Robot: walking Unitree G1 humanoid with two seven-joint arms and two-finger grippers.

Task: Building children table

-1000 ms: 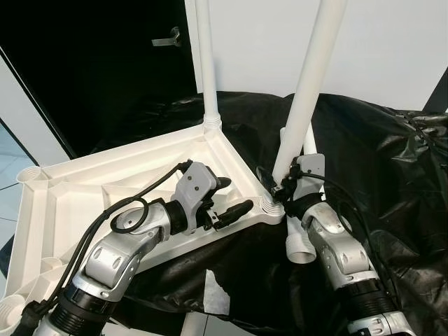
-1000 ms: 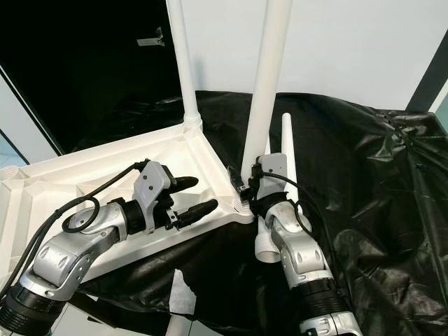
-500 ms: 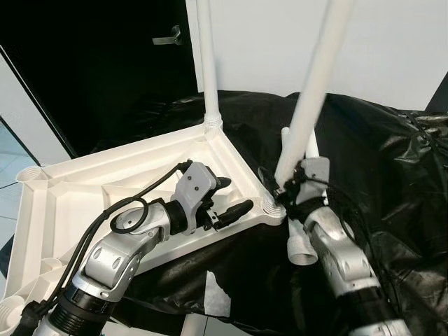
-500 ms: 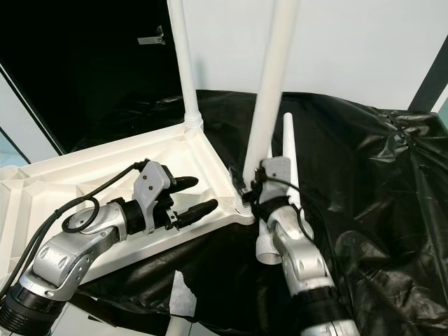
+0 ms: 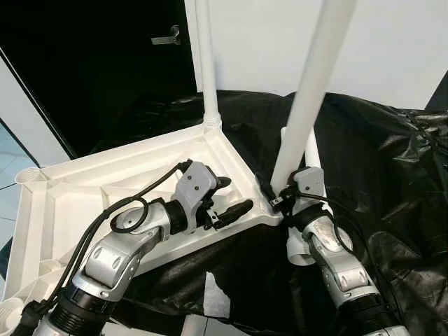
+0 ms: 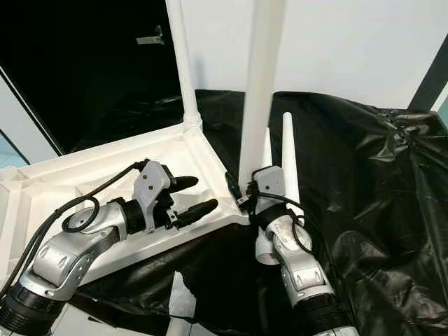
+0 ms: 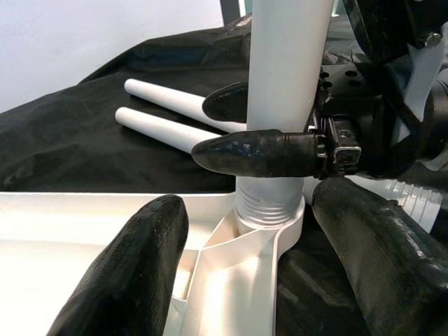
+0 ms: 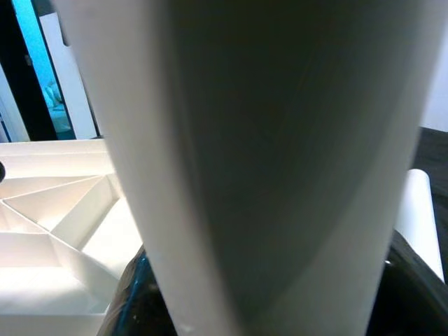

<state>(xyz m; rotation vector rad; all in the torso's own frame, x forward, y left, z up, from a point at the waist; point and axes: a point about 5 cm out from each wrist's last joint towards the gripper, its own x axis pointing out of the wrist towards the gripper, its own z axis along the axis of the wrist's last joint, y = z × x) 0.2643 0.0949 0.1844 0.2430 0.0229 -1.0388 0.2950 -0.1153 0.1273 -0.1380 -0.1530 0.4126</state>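
The white table top lies upside down on a black sheet. One white leg stands upright in its far corner. My right gripper is shut on the base of a second leg, which sits in the near right corner socket. In the left wrist view its black fingers clasp that leg just above the thread. My left gripper is open above the table top, short of that corner. Two loose legs lie on the sheet behind.
The black sheet covers the surface on the right. A dark doorway with a handle is at the back left. Empty corner sockets sit at the table top's left end. A white scrap lies below the front edge.
The held leg leaned right and still leans that way. My right wrist has turned slightly at the socket. The left arm has not moved.
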